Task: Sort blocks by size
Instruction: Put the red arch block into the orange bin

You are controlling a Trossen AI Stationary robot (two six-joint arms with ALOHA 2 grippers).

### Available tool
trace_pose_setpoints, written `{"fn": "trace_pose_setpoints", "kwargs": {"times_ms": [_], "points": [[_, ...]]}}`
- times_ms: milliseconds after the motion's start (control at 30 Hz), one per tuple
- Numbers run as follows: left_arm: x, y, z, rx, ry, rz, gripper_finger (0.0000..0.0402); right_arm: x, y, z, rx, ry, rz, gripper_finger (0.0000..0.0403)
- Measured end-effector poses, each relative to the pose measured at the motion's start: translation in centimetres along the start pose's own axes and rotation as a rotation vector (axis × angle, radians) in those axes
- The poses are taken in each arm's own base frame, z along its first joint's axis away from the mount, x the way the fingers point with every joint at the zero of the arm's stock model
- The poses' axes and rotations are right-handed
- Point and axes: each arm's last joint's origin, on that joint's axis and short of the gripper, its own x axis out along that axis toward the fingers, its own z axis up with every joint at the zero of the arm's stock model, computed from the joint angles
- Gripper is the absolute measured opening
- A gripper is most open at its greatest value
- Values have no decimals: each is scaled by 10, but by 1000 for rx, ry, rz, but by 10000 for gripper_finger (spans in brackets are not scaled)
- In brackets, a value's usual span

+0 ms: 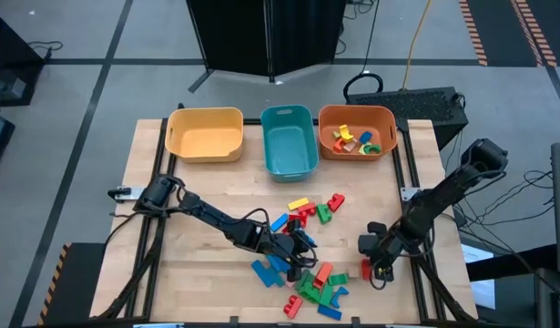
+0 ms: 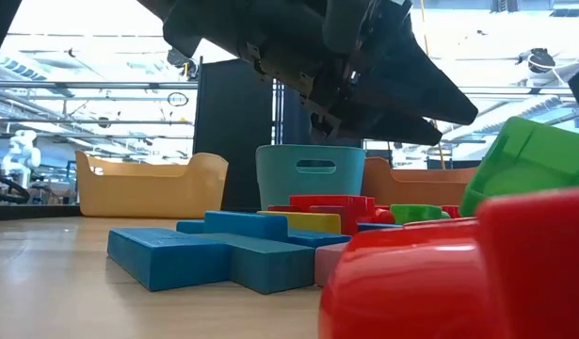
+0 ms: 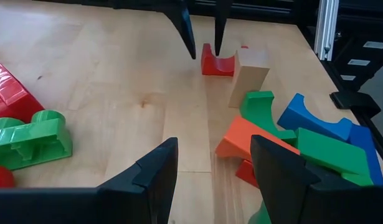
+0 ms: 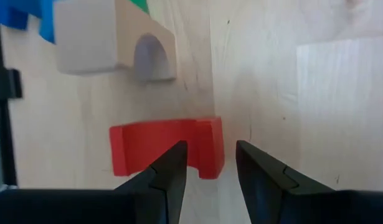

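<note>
From above, I see my left gripper (image 1: 302, 258) spread over the scattered blocks (image 1: 309, 273) at the table's near middle; some blocks lie in the orange bin (image 1: 327, 118). My right gripper (image 4: 210, 163) hangs spread above a red arch block (image 4: 163, 144), not gripping it.

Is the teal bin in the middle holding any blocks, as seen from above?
No; in the high view the teal bin shows only its bare floor, while the orange bin holds several blocks.
</note>
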Motion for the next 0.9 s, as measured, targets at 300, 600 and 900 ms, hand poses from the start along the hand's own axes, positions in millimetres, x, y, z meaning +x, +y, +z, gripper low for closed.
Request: {"fn": "trace_pose_setpoints", "kwargs": {"times_ms": [300,600,900], "points": [[0,0,0,0,-4,17,192,8,-1,-1,-2,32,-41,70],[0,1,0,0,-8,32,192,-2,-6,4,6,-78,-85,18],[0,1,0,21,-10,47,192,-19,-18,14,69,-224,-148,25]]}}
